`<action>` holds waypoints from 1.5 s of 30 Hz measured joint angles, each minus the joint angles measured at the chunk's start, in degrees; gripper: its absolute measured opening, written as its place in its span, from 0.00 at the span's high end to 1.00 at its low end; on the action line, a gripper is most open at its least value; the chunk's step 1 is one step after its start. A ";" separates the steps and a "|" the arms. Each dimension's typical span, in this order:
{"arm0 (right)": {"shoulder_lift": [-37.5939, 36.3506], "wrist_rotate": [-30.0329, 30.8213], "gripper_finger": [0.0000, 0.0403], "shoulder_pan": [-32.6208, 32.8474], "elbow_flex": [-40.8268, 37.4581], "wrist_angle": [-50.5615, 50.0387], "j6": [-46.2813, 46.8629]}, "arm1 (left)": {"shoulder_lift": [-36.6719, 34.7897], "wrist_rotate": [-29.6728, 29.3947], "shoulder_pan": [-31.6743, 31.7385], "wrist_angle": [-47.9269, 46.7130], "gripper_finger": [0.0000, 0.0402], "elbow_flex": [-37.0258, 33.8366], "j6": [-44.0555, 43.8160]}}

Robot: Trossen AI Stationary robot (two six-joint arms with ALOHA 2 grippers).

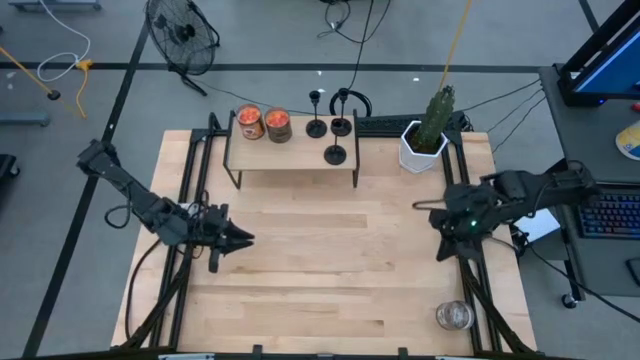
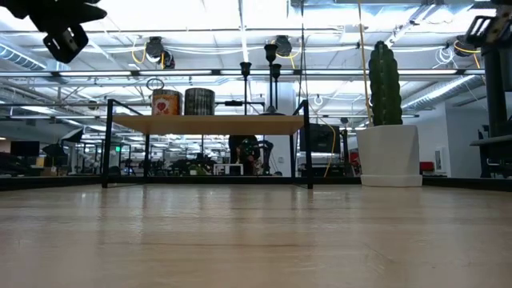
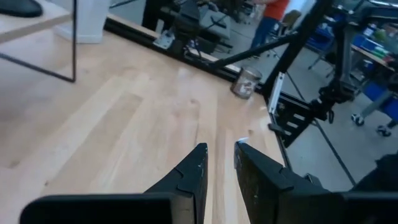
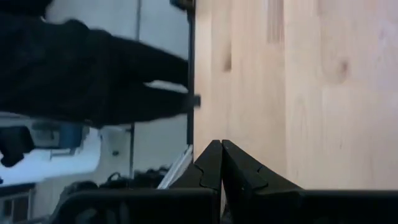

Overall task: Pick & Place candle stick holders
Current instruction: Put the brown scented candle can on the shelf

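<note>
The candle stick holders [image 1: 337, 153] stand as a group of three on the right half of a small raised shelf [image 1: 295, 152] at the far side of the surface [image 1: 320, 260], two near the shelf's back edge and one nearer its front edge. I read that as the start of the job: none is gripped, and both my arms sit well clear of the shelf. On the shelf's left half are two jars with orange contents [image 1: 264, 124], well apart from the holders, so I judge that reaching for a stem should not disturb them.

My left claw [image 1: 240, 239] hovers over the left part of the surface, pointing inward; its own camera shows the fingers [image 3: 191, 177] slightly apart with nothing between them. My right claw [image 1: 441, 242] hangs at the right edge of the surface, and its wrist camera shows the fingers [image 4: 211, 163] pressed together, empty, with bare wood beyond.

From above I get the layout: a potted cactus [image 1: 431, 129] just beside the shelf's right end, and a clear glass jar [image 1: 453, 316] near the front right corner. The level camera gives what the overhead cannot: the holders' thin stems [image 2: 274, 68] rising above the shelf top, and the open space under it. The left wrist camera also catches a person in an orange top [image 3: 272, 11] in the room beyond.
</note>
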 joint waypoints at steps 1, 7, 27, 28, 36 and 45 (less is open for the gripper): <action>0.94 0.67 1.00 1.50 0.68 -0.69 0.89 | -0.02 -0.86 -0.34 -0.17 0.78 0.00 -0.41; 5.87 6.62 1.00 9.93 5.32 -5.30 5.17 | -0.41 -2.00 -2.49 -0.30 0.78 0.00 7.06; 15.69 14.57 1.00 19.54 11.64 -18.40 18.48 | -12.13 18.00 10.15 5.06 0.78 -7.96 18.10; 15.77 14.59 1.00 19.54 11.62 -18.29 18.81 | -12.63 19.60 11.33 4.22 0.78 -7.96 18.44; 16.23 14.61 1.00 20.26 11.64 -18.09 24.90 | -15.63 32.46 20.87 -0.70 0.78 -7.98 19.24; 14.58 14.11 1.00 20.24 11.62 -16.75 30.92 | -15.85 33.95 22.80 -2.78 0.78 -7.98 18.39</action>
